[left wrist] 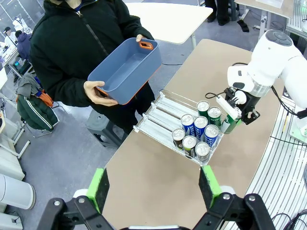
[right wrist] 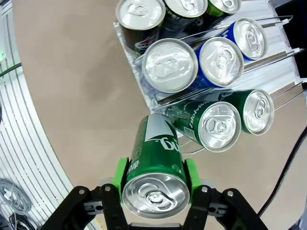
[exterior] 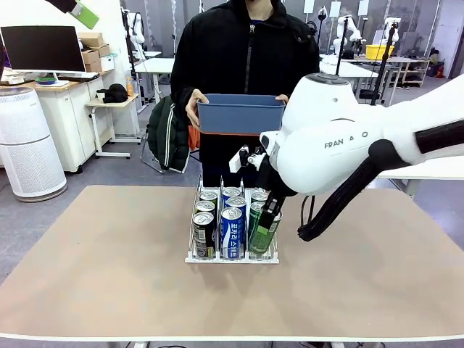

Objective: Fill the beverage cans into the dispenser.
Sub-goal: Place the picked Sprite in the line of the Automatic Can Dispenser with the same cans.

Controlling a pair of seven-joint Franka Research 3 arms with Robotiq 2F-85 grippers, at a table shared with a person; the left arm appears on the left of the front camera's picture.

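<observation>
A green can (right wrist: 156, 165) is sitting clamped in the right gripper (exterior: 267, 217), tilted, its base leaning toward the dispenser (exterior: 232, 255) and its silver top toward the wrist. It is hanging at the near end of the green lane, just beside the cans (exterior: 230, 217) already standing there, close to the bench's middle. The left gripper (left wrist: 153, 184), jaws apart, is hovering well off.

A clear-walled three-lane dispenser with white base (exterior: 232, 257) stands mid-table, holding upright slim aluminium cans (exterior: 232, 230) (black, blue, green lanes); another green can (right wrist: 156, 167) tilts at its front corner.
</observation>
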